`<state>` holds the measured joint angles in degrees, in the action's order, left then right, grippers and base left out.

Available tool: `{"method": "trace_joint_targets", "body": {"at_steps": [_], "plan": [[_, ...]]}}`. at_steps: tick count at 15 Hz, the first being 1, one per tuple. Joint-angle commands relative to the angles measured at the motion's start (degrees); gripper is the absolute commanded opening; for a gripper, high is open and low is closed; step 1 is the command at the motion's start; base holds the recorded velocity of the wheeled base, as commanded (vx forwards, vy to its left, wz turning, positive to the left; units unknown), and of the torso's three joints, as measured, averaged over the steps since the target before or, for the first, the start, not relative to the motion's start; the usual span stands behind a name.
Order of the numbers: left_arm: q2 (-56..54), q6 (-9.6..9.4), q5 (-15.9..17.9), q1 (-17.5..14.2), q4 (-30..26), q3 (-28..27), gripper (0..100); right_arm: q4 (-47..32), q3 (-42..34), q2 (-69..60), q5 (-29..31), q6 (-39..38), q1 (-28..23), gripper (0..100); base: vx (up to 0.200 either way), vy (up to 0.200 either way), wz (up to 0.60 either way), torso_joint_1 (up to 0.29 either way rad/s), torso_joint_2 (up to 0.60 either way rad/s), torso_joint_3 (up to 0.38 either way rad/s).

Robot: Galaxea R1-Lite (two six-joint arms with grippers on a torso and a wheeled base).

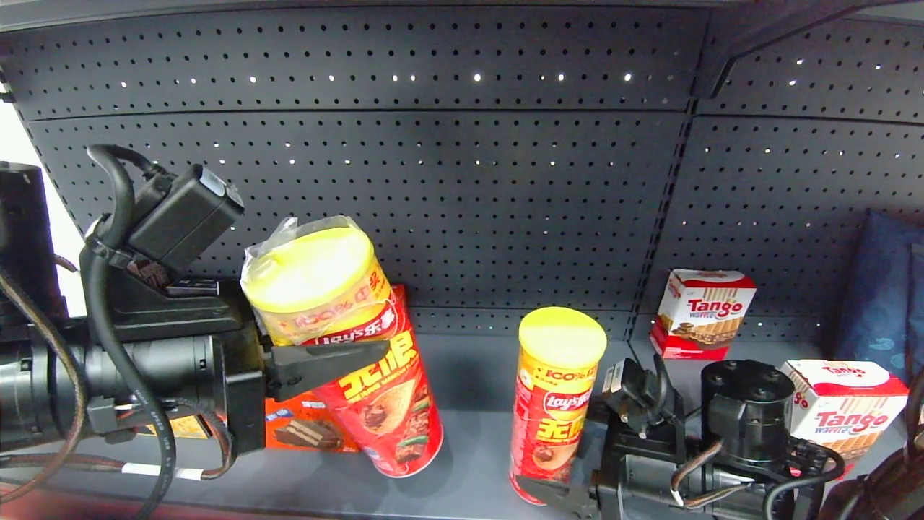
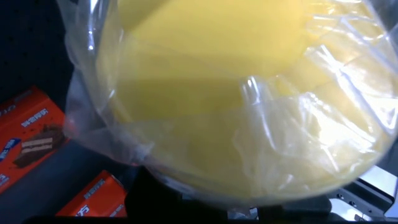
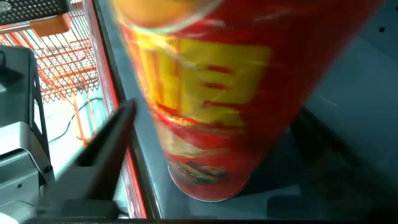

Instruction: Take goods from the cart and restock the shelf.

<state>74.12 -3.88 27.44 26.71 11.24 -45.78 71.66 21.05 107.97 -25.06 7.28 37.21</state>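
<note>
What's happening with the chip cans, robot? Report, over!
Left gripper shut on tilted chip can, over the shelf. Right gripper at second can, grip unclear. Orange boxes close behind.

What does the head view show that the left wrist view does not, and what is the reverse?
Head view alone: the left gripper clamped on the red body of the tilted chip can, a second chip can standing upright, two white wafer boxes, and the pegboard wall.
Left wrist view alone: the front of a second orange box beside the first.
Both: the tilted can's yellow lid under clear plastic, and orange boxes behind it.
</note>
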Motion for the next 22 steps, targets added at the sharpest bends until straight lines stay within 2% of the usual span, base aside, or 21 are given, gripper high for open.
{"method": "trace_joint_targets", "body": {"at_steps": [1, 2, 10, 18, 22], "plan": [[-0.3, 0.01, 0.0, -0.1, 0.0, 0.1, 0, -0.2, -0.1, -0.2, 2.6, 0.0, 0.3, 100, 0.0, 0.0, 0.0, 0.0, 0.0, 0.0], [-0.4, 0.01, 0.0, -0.1, 0.0, 0.1, 0, -0.4, -0.4, -0.5, 4.3, 0.0, 0.7, 100, 0.0, 0.0, 0.0, 0.0, 0.0, 0.0], [-0.9, 0.01, 0.0, 0.0, 0.0, 0.4, 0, -0.2, -5.4, -4.3, 4.4, -0.2, 2.3, 100, 0.0, 0.0, 0.0, 0.0, 0.0, 0.0], [-2.1, 0.01, 0.0, -0.1, 0.0, 1.8, 0, -0.3, -7.3, -6.5, 4.8, -0.2, 2.1, 100, 0.0, 0.0, 0.0, 0.0, 0.0, 0.0], [-2.4, 0.1, 0.0, -0.1, 0.0, 2.1, 0, -0.6, -6.5, -6.5, 8.2, -0.8, 1.1, 100, 0.0, 0.0, 0.0, 0.0, 0.0, 0.0]]}}
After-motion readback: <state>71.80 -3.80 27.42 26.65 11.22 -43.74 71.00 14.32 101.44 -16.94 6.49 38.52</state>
